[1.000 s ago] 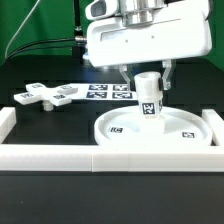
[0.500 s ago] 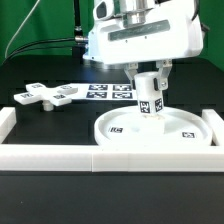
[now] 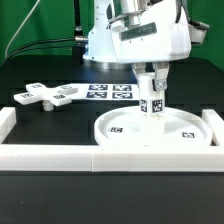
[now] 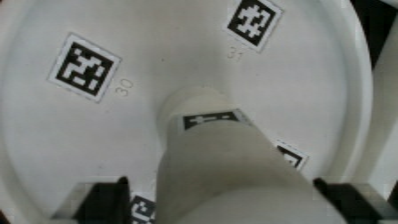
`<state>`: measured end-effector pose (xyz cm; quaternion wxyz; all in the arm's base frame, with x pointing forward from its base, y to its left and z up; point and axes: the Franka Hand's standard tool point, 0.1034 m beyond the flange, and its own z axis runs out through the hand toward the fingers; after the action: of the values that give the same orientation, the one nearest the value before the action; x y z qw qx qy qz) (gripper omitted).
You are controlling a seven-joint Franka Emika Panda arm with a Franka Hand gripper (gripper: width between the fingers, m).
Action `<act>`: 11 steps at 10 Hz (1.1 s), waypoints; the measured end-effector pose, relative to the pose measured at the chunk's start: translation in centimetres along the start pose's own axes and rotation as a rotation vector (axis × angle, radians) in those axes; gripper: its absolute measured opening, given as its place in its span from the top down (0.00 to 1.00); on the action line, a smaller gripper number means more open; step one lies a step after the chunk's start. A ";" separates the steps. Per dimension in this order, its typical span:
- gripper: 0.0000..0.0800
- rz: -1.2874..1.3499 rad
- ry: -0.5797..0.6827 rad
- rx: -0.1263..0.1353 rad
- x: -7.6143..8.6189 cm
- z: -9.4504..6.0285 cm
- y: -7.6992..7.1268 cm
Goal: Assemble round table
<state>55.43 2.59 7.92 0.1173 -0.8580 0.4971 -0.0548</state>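
The short thick white cylinder (image 3: 150, 98) stands upright on the middle of the large round rimmed disc (image 3: 155, 150) at the exterior view's right. My gripper (image 3: 151, 75) comes down from above and is shut on the cylinder's top, one finger on each side. In the wrist view the cylinder (image 4: 222, 150) fills the space between the dark fingers of the gripper (image 4: 222, 205), with the tagged disc floor (image 4: 107, 130) behind it. The cross-shaped four-armed piece (image 3: 45, 95) stands on a short stem on the table at the exterior view's left, away from the gripper.
The marker board (image 3: 110, 92) lies between the cross piece and the disc. A long white border block (image 3: 50, 152) runs along the front, with a shorter one (image 3: 5, 120) at the exterior view's left. Dark cables hang at the back.
The gripper hand has turned about its vertical axis, its body swinging toward the exterior view's right. The tag on the cylinder has turned with it. The cylinder stays on the disc.
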 end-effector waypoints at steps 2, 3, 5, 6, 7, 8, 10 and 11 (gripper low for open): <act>0.20 -0.191 0.002 -0.001 0.4 0.0 0.1; 0.19 -0.269 0.001 -0.001 0.3 0.0 0.1; 0.19 -0.483 -0.006 -0.007 0.2 0.1 0.0; 0.19 -0.556 -0.007 -0.006 0.0 0.1 -0.3; 0.19 -0.627 -0.007 -0.008 -0.2 0.1 -0.6; 0.19 -0.701 -0.009 -0.010 -0.3 0.1 -0.7; 0.19 -0.840 -0.009 -0.012 -0.1 0.0 -0.7; 0.19 -0.925 -0.008 -0.015 -0.1 0.0 -0.7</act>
<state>55.95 2.97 8.09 0.0761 -0.9907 0.0621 -0.0943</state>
